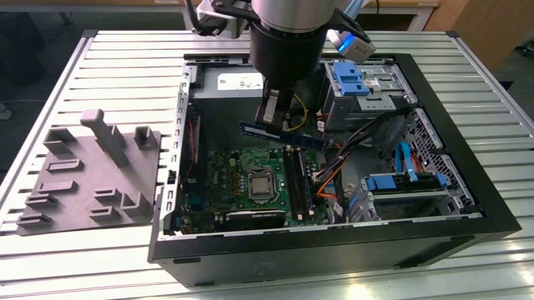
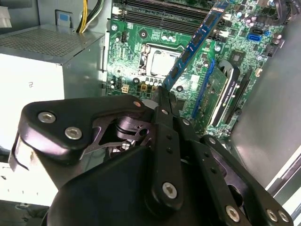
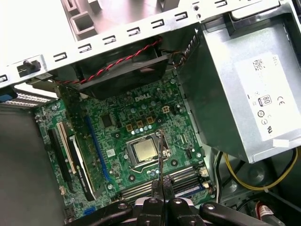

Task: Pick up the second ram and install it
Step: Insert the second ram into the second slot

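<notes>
Tool (image 1: pixel 269 122) clamped on the second ram (image 1: pixel 282 135), stick held above the motherboard (image 1: pixel 229 170), inside the open computer case (image 1: pixel 334 240) on the bench (image 1: pixel 125 69)

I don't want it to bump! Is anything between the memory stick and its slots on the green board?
Nothing visible. The gripper holds the second ram in open air above the black memory slots; the orange cables lie beside them, toward the exterior view's right.
</notes>
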Controlling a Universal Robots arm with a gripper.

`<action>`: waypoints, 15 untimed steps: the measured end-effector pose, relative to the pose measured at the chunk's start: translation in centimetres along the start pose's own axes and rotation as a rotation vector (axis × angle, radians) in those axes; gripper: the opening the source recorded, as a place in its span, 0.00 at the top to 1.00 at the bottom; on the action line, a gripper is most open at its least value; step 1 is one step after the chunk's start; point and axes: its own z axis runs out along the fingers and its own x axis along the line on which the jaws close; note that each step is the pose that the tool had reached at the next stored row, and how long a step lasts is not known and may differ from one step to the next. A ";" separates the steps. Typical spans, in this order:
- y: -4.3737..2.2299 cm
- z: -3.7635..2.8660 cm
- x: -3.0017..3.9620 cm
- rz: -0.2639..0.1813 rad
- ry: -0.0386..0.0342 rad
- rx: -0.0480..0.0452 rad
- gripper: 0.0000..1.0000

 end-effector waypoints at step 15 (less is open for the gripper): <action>0.00 0.00 0.00 0.062 -0.0025 0.0016 0.88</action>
